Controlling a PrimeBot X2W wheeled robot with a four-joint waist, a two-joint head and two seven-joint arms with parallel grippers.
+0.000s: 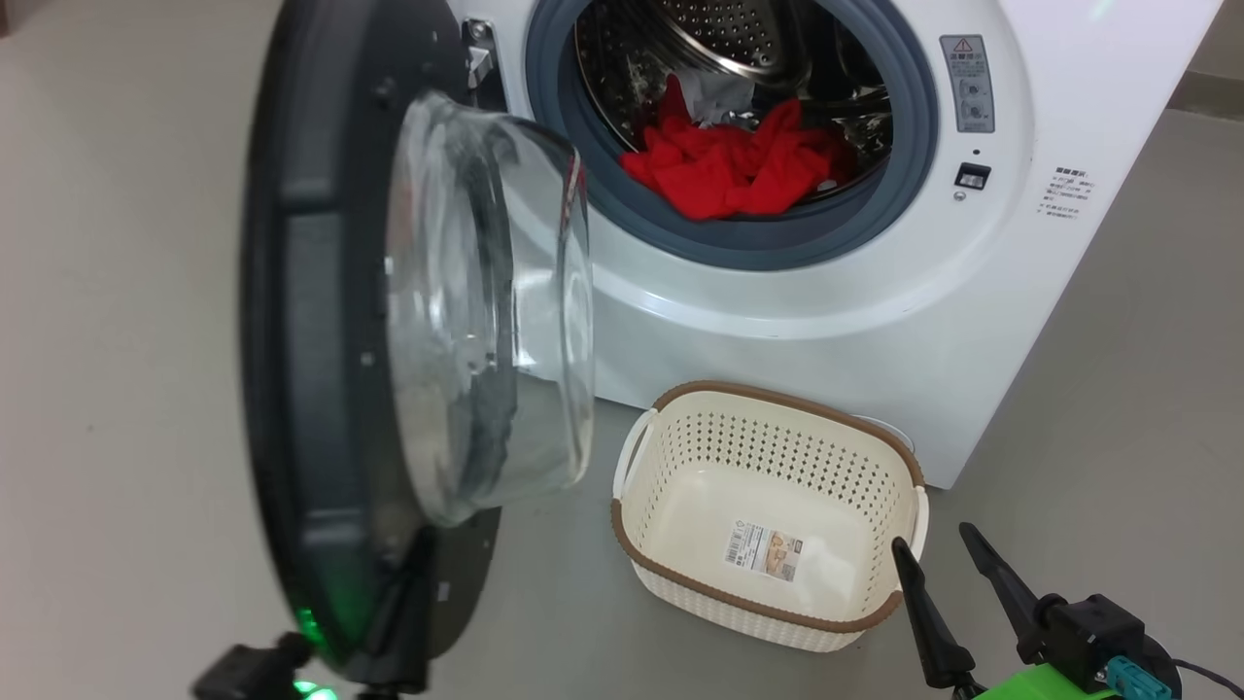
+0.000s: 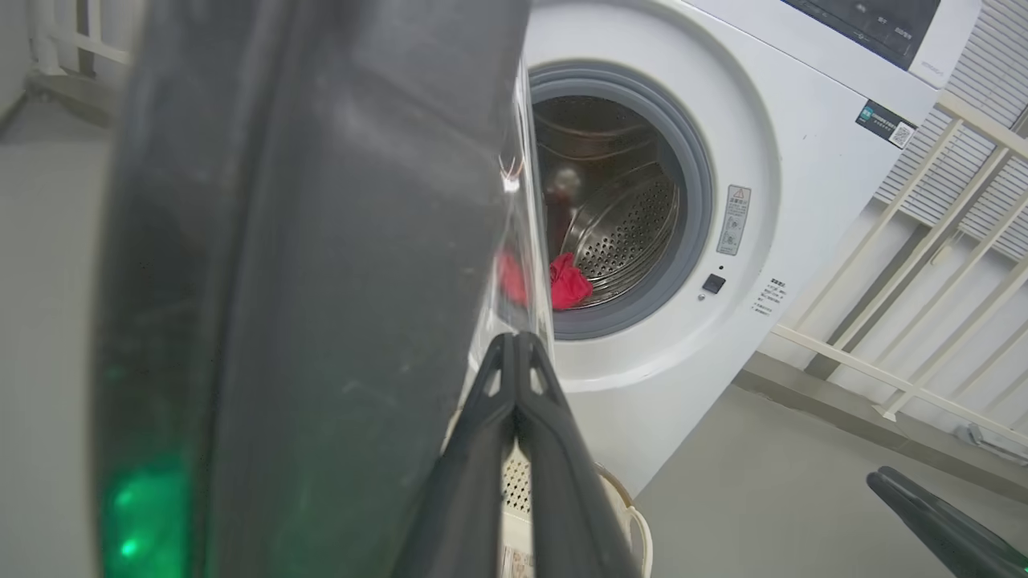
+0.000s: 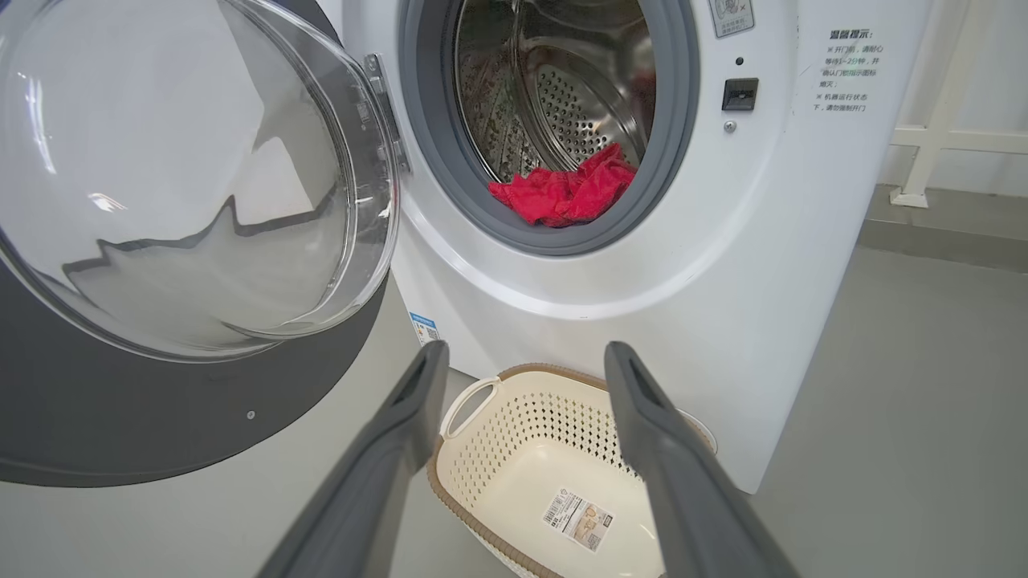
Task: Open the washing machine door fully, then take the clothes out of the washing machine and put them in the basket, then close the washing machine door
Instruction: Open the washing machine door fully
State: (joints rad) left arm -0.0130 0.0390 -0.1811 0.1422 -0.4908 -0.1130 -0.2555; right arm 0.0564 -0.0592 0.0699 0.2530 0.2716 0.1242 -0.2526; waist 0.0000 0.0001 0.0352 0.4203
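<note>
Left pincer, tips pressed together, sits beside the open door; right pincer spread near the basket. Clothes lie inside the washer. We judge unloading comes next: reach inward, pinch fabric.

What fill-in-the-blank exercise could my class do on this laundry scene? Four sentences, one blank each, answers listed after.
1. The washing machine door is swung ____, away from the drum.
2. The clothes in the drum are mostly ____ in colour.
3. The basket sits on the ____ in front of the washing machine.
4. The left gripper is ____, its fingers pressed together, while the right gripper is open.

Missing words: open; red; floor; shut.
</note>
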